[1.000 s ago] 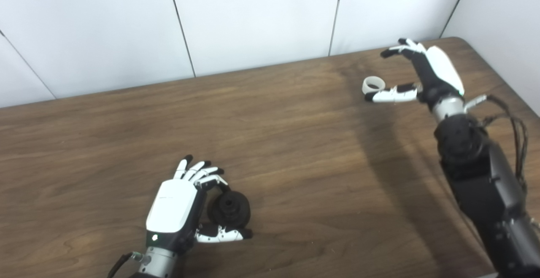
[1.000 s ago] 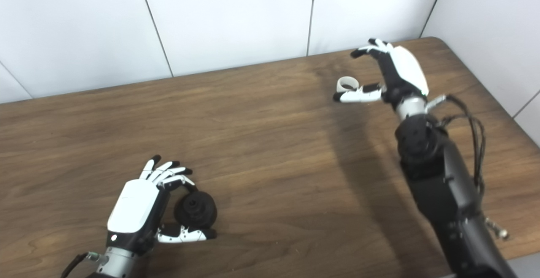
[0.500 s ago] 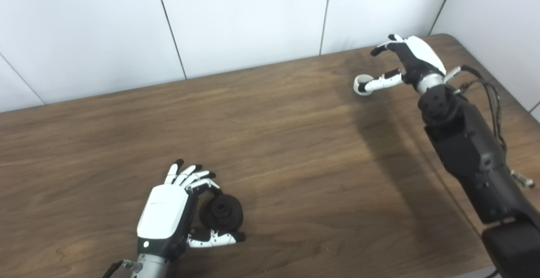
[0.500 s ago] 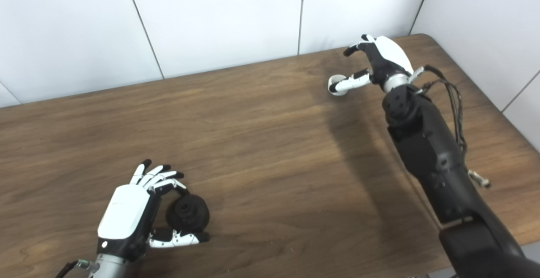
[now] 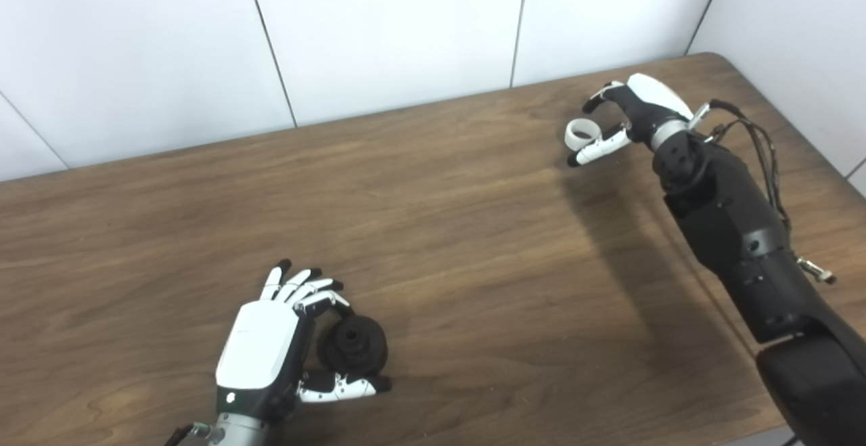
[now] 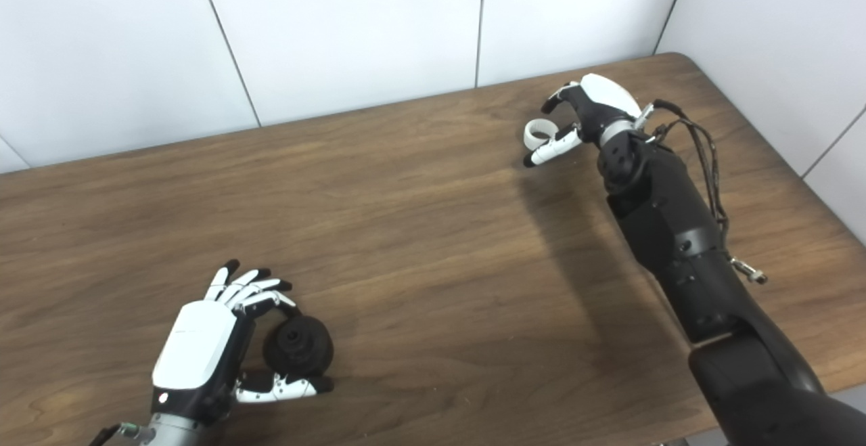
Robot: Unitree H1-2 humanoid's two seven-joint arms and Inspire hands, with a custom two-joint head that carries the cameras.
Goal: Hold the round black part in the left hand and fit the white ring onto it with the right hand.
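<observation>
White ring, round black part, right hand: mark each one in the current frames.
white ring point(image 5: 576, 134): left eye view, on its outer band, left side.
round black part point(image 6: 298, 346): right eye view, on its front face.
right hand point(image 5: 639, 104): left eye view, on the middle of the hand.

The left hand point(image 5: 267, 358) is covered on its back by a smooth white shell, with a small light dot near the wrist. Its fingers point(image 5: 302, 285) are white with black tips, and a silver cuff is seen at the wrist point(image 5: 237, 427). The right hand point(image 5: 632, 111) is built alike: white shell, black palm, white fingers tipped in black. Its forearm point(image 5: 737, 236) is clad in bulky matte black housings. Thin black cables point(image 5: 761, 151) are looped beside the forearm, and a small metal fitting point(image 5: 815, 271) is seen protruding.
</observation>
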